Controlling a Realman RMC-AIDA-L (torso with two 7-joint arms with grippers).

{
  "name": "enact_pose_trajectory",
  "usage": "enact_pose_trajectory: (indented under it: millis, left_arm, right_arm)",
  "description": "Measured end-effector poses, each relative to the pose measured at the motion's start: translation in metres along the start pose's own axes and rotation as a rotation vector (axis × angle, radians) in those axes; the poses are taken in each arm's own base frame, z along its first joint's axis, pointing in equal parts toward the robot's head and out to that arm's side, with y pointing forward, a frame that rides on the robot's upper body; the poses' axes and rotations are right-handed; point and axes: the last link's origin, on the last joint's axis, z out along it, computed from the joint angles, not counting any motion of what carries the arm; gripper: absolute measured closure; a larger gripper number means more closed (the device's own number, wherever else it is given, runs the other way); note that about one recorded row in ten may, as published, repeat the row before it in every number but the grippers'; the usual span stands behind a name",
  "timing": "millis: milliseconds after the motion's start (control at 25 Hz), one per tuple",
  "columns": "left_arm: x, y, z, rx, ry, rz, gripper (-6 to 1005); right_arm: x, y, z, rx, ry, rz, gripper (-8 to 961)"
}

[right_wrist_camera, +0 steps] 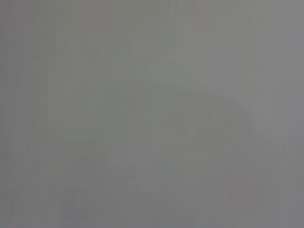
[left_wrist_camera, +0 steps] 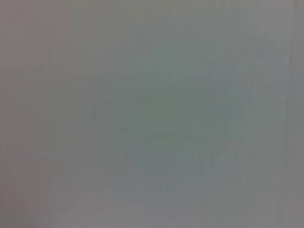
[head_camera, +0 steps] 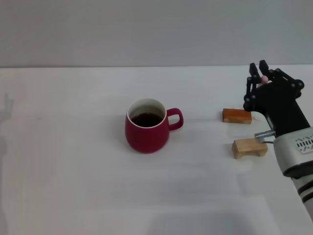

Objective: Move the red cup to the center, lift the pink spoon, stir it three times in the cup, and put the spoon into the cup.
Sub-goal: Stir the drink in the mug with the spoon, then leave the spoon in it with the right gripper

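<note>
Head view: white table (head_camera: 73,186), grey wall behind.
Red cup (head_camera: 146,127): upright near the table's middle, slightly left of centre; handle pointing right; dark liquid inside, white inner wall showing above it.
Pink spoon (head_camera: 264,78): only a small pale pink tip visible, pinched near the base of the right gripper's fingers, far right of the table; well apart from the cup. A grey metal stub poking out below the gripper body, just beside the near block, possibly the spoon's other end; cannot tell for sure.
Right gripper (head_camera: 259,73): black, at the right edge, raised over the wooden blocks, fingers narrow and closed around the pink tip, pointing toward the far side.
Orange-brown block (head_camera: 236,116): lying flat, right of the cup, partly behind the gripper.
Pale wooden block (head_camera: 249,148): nearer than the orange-brown one, just beside the arm's white wrist section.
Left gripper: out of sight in the head view.
Left wrist view: blank grey-green blur, nothing recognisable.
Right wrist view: blank grey blur, nothing recognisable.
</note>
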Motion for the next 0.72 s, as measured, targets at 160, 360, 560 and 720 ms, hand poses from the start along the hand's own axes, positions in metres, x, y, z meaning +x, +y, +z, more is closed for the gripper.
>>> enact_pose_trajectory:
  millis: [160, 360, 560, 720]
  left_arm:
    - [0.0, 0.0, 0.0, 0.0, 0.0, -0.001, 170]
    - [0.0, 0.0, 0.0, 0.0, 0.0, -0.009, 170]
    - [0.0, 0.0, 0.0, -0.001, 0.001, -0.012, 170]
    - [0.001, 0.002, 0.001, -0.003, 0.001, -0.013, 170]
  right_arm:
    - [-0.005, 0.005, 0.005, -0.028, -0.017, -0.012, 826]
    - [-0.009, 0.007, 0.008, -0.037, -0.029, -0.011, 827]
    - [-0.014, 0.011, 0.014, -0.053, -0.048, -0.011, 827]
    - [-0.02, 0.015, 0.022, -0.07, -0.066, -0.014, 827]
